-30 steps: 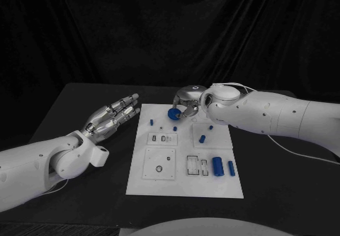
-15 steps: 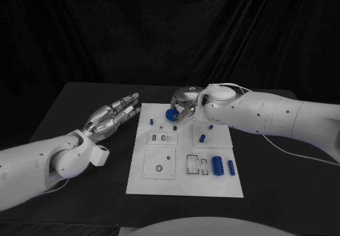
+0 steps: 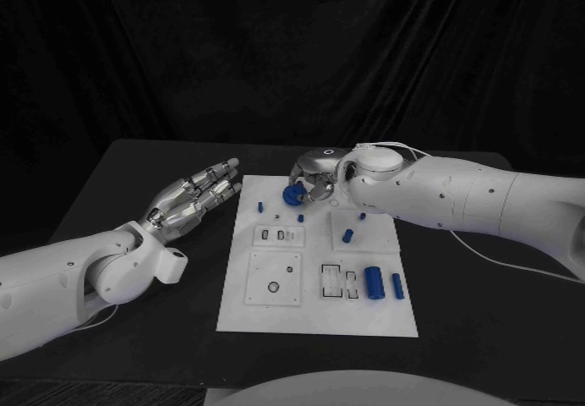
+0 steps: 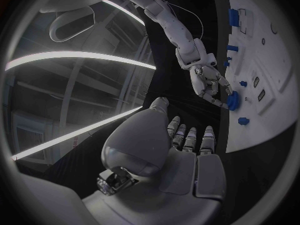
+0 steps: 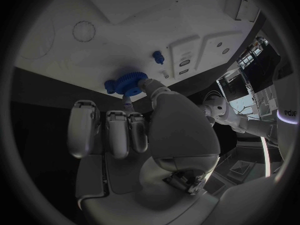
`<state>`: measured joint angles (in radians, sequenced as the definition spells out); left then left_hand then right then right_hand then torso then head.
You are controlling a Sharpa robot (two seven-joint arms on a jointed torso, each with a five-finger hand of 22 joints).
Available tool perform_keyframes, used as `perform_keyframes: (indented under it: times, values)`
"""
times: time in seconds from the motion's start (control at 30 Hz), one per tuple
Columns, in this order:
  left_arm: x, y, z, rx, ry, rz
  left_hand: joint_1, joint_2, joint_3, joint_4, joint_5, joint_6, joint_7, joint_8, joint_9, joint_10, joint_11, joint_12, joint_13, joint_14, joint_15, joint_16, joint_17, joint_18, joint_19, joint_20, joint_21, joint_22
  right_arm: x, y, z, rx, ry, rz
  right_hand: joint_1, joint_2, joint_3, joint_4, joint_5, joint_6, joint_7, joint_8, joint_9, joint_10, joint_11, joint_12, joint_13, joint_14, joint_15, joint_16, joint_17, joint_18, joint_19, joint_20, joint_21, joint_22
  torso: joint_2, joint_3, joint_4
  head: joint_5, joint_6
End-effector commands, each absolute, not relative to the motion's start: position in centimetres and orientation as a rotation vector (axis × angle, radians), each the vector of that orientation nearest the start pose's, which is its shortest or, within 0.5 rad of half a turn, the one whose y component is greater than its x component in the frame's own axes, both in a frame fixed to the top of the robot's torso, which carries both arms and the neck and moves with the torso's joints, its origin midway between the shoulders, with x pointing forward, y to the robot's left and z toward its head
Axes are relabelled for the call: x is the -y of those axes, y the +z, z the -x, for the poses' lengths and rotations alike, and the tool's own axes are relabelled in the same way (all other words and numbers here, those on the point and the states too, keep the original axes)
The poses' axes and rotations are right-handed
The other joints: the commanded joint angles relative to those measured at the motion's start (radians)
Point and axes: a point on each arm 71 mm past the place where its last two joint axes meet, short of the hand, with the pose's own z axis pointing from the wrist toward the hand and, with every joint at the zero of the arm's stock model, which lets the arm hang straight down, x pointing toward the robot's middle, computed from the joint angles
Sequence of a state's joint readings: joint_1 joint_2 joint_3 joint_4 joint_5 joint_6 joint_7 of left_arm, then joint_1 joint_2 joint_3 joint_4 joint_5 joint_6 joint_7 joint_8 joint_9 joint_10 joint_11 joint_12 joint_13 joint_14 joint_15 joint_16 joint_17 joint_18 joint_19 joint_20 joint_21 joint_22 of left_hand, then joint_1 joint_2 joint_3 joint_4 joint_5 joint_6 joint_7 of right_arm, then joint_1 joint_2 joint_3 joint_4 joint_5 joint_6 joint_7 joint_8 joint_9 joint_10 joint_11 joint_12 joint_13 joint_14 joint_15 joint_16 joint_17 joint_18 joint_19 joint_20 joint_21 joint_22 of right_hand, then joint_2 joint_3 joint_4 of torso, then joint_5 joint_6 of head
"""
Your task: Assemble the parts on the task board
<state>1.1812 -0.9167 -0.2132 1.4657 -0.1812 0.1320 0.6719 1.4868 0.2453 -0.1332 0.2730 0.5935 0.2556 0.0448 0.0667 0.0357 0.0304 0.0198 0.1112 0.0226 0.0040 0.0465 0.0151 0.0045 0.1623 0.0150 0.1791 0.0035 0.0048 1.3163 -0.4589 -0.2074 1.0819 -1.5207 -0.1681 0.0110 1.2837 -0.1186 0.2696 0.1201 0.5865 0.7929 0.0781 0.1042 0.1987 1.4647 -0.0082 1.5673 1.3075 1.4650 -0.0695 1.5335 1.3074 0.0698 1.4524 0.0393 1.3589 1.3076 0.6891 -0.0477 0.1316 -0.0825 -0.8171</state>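
the blue gear (image 3: 292, 194) (image 5: 127, 83) (image 4: 232, 101), a toothed round part, was pinched between the fingertips of the right hand (image 3: 314, 176) (image 5: 134, 135) (image 4: 209, 82) at the far end of the task board (image 3: 319, 320) (image 5: 56, 70) (image 4: 278, 105), near that end's left corner. whether the gear touched the board could not be told. in the right wrist view a thumb and one finger closed on the gear while the other fingers (image 5: 84, 127) lay side by side, extended toward the board edge.

around the gear, on the board: a small blue peg (image 3: 259, 207) near the left edge, another small blue part (image 3: 300, 220) just beyond a raised white block with two slots (image 3: 279, 238), two blue pieces (image 3: 347, 237) on a raised white plate on the right, and two blue cylinders (image 3: 374, 283) lying side by side near the right edge beside a framed recess (image 3: 331, 283). a square white plate with an oval hole (image 3: 275, 281) sat nearer the robot. nothing lay between the gear and the board surface beneath it.

the right arm (image 3: 488, 207) reached in across the table (image 3: 146, 169), its wrist bent so the hand pointed down over the far board edge. the left hand (image 3: 193, 196) (image 4: 187, 145) held nothing, its fingers straight and close together, palm turned sideways, held in the air just beside the board's left edge and clear of it.
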Motion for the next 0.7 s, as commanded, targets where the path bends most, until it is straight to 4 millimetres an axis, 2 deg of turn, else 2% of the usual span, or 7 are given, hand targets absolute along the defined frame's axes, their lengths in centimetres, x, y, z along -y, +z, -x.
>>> perform_keyframes:
  times: [0.03, 0.33, 0.63, 0.67, 0.7]
  values:
    - [-23.9, -22.8, -45.2, -1.563, -1.902, 0.793, 0.010, -0.001, 0.005, 0.000, 0.005, -0.006, 0.002, 0.000, 0.000, -0.003, 0.002, 0.001, -0.001, 0.001, 0.009, 0.003, 0.001, 0.019, -0.003, 0.007, 0.005, 0.002, 12.1, -20.8, -55.1, -1.778, 0.524, 0.488, -0.010, -0.008, 0.004, -0.006, -0.003, -0.009, -0.003, -0.005, -0.004, 0.106, -0.007, 0.004, 0.263, 0.093, -0.007, -0.005, 0.216, -0.007, -0.002, -0.004, -0.007, 0.108, -0.001, -0.0006, -0.0009, 0.000, -0.003]
    - [-23.9, -22.8, -45.2, -1.566, -1.902, 0.793, 0.010, -0.002, 0.005, 0.000, 0.006, -0.006, 0.002, 0.000, 0.000, -0.003, 0.002, 0.000, -0.001, 0.001, 0.009, 0.003, 0.001, 0.019, -0.003, 0.007, 0.004, 0.002, 12.2, -20.8, -55.1, -1.774, 0.523, 0.485, -0.010, -0.009, 0.006, -0.013, -0.006, -0.034, -0.004, -0.018, -0.016, 0.106, -0.009, 0.004, 0.263, 0.088, -0.010, -0.021, 0.199, -0.002, -0.011, -0.007, -0.026, 0.096, 0.000, 0.0000, -0.0007, 0.000, -0.004]
    - [-24.0, -22.8, -45.2, -1.564, -1.899, 0.794, 0.011, -0.002, 0.005, -0.001, 0.007, -0.007, 0.003, 0.000, 0.000, -0.004, 0.002, 0.000, -0.001, 0.001, 0.009, 0.003, 0.001, 0.019, -0.004, 0.007, 0.004, 0.001, 13.0, -19.9, -55.0, -1.687, 0.557, 0.472, -0.012, -0.009, 0.007, -0.015, -0.011, -0.025, 0.000, -0.013, -0.016, 0.106, -0.007, 0.004, 0.263, 0.086, -0.009, -0.027, 0.193, -0.002, -0.012, -0.007, -0.031, 0.094, 0.000, 0.0004, -0.0007, -0.004, 0.005]
    - [-24.1, -22.8, -45.2, -1.564, -1.898, 0.794, 0.011, -0.002, 0.005, -0.001, 0.007, -0.007, 0.003, 0.000, 0.000, -0.004, 0.002, 0.000, -0.001, 0.001, 0.009, 0.003, 0.001, 0.019, -0.004, 0.007, 0.004, 0.001, 13.4, -19.4, -54.9, -1.661, 0.563, 0.467, -0.019, -0.006, -0.004, -0.014, -0.115, -0.018, 0.002, -0.007, -0.019, 0.106, -0.005, 0.004, 0.263, 0.086, -0.007, -0.030, 0.190, -0.002, -0.010, -0.006, -0.031, 0.095, 0.000, 0.0006, -0.0007, -0.005, 0.007]
    - [-24.1, -22.8, -45.2, -1.563, -1.897, 0.795, 0.011, -0.002, 0.005, -0.001, 0.007, -0.007, 0.003, 0.000, 0.000, -0.004, 0.002, 0.000, -0.001, 0.001, 0.009, 0.003, 0.001, 0.019, -0.004, 0.007, 0.004, 0.001, 13.7, -18.9, -54.9, -1.644, 0.566, 0.463, -0.023, -0.003, -0.014, -0.013, -0.174, -0.016, 0.002, -0.004, -0.022, 0.106, -0.004, 0.004, 0.263, 0.086, -0.007, -0.031, 0.190, -0.002, -0.008, -0.006, -0.032, 0.096, 0.000, 0.0006, -0.0009, -0.005, 0.009]
